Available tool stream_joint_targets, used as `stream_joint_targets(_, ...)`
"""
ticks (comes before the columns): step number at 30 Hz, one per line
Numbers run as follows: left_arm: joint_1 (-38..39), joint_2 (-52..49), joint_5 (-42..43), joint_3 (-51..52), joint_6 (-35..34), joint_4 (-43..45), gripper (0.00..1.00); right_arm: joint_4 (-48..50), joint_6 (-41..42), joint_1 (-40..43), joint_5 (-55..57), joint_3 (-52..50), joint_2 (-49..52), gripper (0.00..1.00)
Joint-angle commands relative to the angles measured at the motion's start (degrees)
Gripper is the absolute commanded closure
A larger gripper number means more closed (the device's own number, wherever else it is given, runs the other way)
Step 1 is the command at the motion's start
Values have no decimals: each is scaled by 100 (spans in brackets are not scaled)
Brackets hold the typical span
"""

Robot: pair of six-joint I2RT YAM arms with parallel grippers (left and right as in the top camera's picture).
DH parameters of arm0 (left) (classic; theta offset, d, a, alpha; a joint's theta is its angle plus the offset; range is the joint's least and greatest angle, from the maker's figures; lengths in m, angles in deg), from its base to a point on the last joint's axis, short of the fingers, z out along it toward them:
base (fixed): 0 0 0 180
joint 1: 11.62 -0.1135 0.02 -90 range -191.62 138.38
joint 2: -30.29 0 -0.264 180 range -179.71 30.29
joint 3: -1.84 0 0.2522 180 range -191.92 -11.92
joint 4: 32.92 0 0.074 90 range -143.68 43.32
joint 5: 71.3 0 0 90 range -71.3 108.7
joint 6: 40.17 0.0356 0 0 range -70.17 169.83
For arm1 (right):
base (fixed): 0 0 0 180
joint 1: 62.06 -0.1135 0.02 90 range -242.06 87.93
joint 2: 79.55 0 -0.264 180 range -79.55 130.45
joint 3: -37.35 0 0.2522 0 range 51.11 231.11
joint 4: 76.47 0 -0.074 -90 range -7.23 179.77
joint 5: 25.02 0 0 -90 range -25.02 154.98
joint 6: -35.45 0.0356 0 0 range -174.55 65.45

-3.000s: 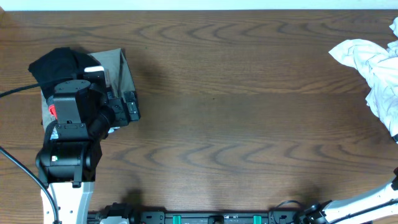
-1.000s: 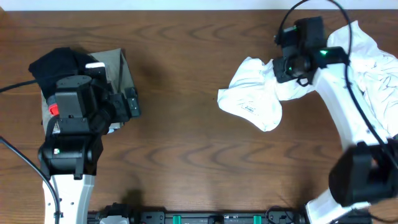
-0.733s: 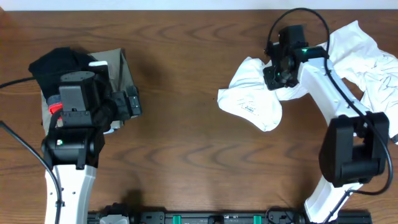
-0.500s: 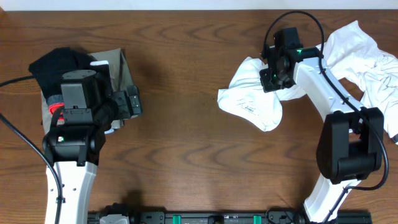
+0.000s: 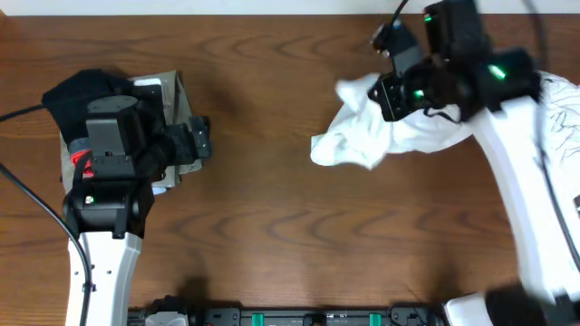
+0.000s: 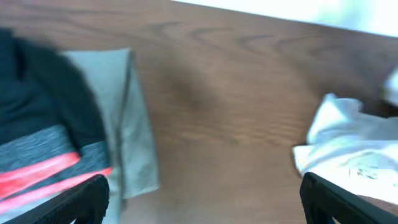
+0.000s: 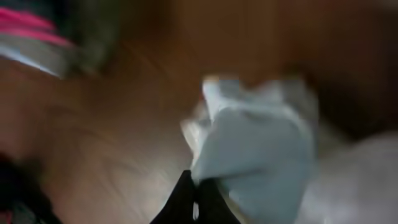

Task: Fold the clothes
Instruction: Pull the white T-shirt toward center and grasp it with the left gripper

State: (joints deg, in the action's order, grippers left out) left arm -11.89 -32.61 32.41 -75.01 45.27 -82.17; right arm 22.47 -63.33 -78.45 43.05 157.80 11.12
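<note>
Three folded pieces, black (image 5: 72,91), grey-with-red-trim (image 6: 43,155) and khaki (image 5: 181,98), lie stacked at the tabletop's (image 5: 272,226) left under the left hand (image 5: 194,145), its fingers wide apart. Farther right, the right hand (image 5: 391,91) is clamped on the bunched white T-shirt (image 5: 353,140).

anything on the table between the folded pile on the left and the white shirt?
Nothing: only bare tabletop lies between the folded pile and the white shirt. The overhead view shows it, and the left wrist view agrees.
</note>
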Motion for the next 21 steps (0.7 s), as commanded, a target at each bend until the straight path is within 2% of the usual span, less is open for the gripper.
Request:
stream_joint_targets(1, -13, -151, 793, -127, -162, 120, 2, 146, -258, -302, -302, 85, -472, 99)
stream_joint_targets(8, 79, -439, 2247, -127, -330, 402, 2, 177, -262, -579, -295, 0, -378, 99)
stream_joint_targets(13, 439, -597, 3254, -127, -330, 542, 2, 177, -262, -579, -297, 0, -68, 99)
stream_joint_targets(17, 835, -664, 3724, -127, -330, 542, 2, 271, -262, -579, -297, 0, 125, 99)
stream_joint_targets(21, 1222, -715, 3731, -127, -330, 546, 2, 485, -240, -581, -507, 0, 260, 99)
